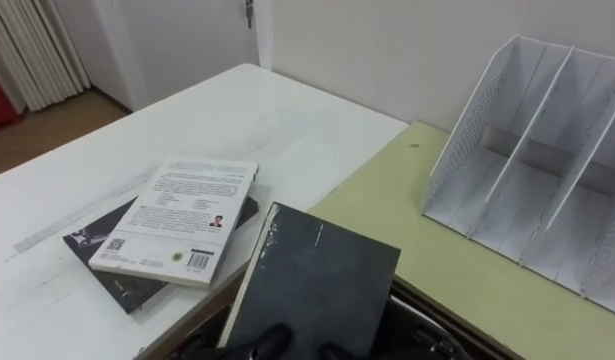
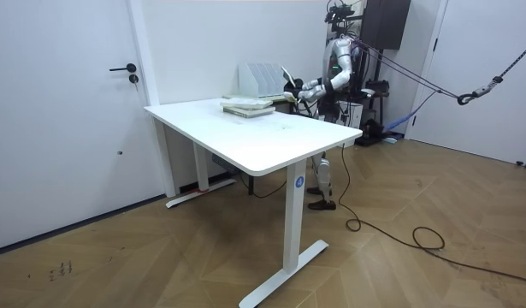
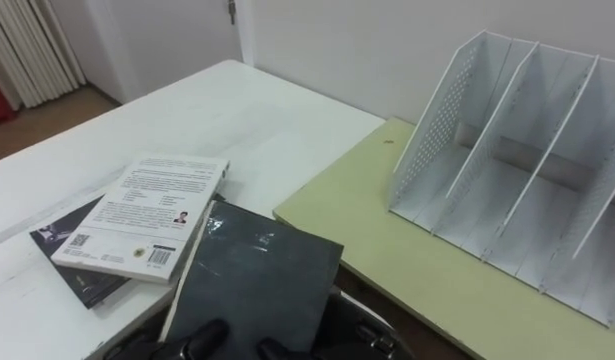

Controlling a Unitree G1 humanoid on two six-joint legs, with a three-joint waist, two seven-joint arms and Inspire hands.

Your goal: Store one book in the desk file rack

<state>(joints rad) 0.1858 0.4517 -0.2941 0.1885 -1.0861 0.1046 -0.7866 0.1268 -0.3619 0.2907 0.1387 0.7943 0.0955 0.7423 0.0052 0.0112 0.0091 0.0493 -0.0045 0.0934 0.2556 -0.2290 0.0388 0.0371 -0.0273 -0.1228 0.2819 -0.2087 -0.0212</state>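
One held: dark book, my left hand curled over near edge, likely so far end leads.
Right hand: beneath, grip unreadable.
File rack: far right, slots vacant.

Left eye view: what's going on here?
The robot's left hand grips a dark grey hardcover book by its near edge, held over the gap between the white table and a pale green desktop. Its right hand shows under the book's right side. The white perforated file rack stands on the green desktop, visible slots empty. A white paperback lies on a black book on the table.
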